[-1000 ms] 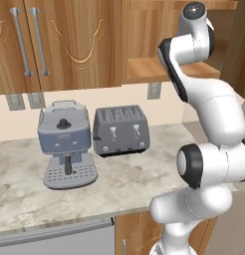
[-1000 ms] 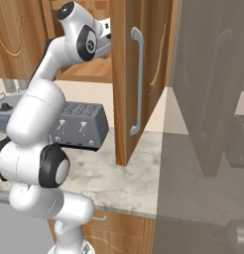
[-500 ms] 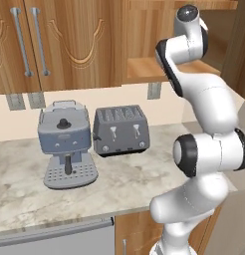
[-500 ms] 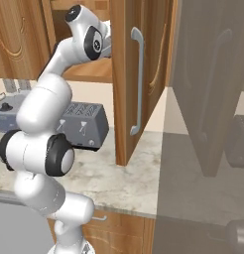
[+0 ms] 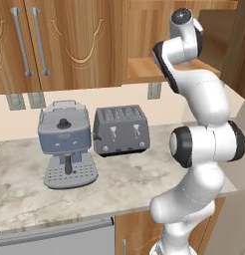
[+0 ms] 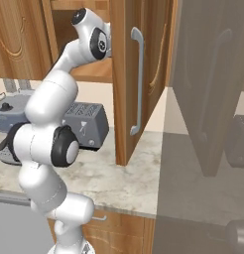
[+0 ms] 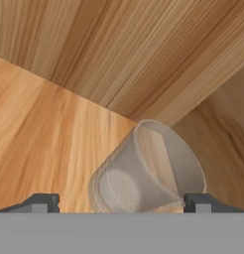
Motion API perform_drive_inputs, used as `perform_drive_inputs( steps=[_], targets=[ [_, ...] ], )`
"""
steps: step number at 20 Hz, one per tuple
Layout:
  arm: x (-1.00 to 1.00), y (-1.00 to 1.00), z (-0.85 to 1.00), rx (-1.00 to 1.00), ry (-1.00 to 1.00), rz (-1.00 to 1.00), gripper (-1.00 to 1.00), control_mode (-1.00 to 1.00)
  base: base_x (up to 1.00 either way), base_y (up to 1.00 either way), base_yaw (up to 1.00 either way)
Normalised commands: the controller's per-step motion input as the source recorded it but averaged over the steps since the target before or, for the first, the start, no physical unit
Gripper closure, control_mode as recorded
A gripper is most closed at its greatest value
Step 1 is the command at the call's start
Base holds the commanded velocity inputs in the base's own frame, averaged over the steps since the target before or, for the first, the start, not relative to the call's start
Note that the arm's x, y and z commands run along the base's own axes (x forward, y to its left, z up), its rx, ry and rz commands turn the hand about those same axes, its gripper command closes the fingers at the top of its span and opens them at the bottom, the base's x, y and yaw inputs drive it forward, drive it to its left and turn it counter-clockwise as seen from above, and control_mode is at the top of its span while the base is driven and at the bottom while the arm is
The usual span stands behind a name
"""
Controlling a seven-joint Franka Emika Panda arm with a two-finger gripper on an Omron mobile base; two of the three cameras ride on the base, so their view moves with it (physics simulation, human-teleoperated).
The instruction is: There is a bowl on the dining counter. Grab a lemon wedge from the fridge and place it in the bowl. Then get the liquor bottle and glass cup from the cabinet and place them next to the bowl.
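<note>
In the hand view the claw (image 7: 121, 203) has its two tips spread wide apart, one at each lower corner, with nothing clamped between them. Between the tips and just beyond them sits the glass (image 7: 146, 168), a clear tumbler seen at a slant. It rests on the wooden shelf (image 7: 49, 144) inside the cabinet, close to the back corner where the shelf meets the rear wall. Whether either tip touches the glass is hard to tell, since the tips are cut off at the bottom of the view.

From the base views, the arm (image 5: 201, 99) rises from the front edge of the worktop (image 5: 119, 187) and bends up so that its hand goes into the open upper cabinet (image 6: 94, 74). The cabinet door (image 6: 136, 74) stands swung outward, its long pale handle (image 6: 138, 82) facing the right camera.

On the worktop, toward the back edge, a dark toaster (image 5: 120, 130) stands just to the right of a grey coffee machine (image 5: 64, 144); the two are near each other but apart. Behind them, closed cabinet doors (image 5: 55, 40) hang above the back wall. To the far right in the right base view stands a tall, mirror-like grey panel (image 6: 208, 89).
</note>
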Motion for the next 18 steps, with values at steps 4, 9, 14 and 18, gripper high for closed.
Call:
perform_drive_inputs(
  steps=[4, 9, 14, 18],
  targets=[
    [0.26, -0.09, -0.01, -0.03, 0.01, 0.0, -1.0, -1.0, 0.0, 0.0, 0.0],
    [0.17, -0.17, 0.0, -0.02, 0.01, 0.0, -1.0, -1.0, 0.0, 0.0, 0.0],
    [0.13, -0.17, 0.0, -0.01, 0.01, 0.0, -1.0, -1.0, 0.0, 0.0, 0.0],
    [0.08, -0.1, -0.04, -0.02, 0.0, 0.0, -1.0, -1.0, 0.0, 0.0, 0.0]
  ],
)
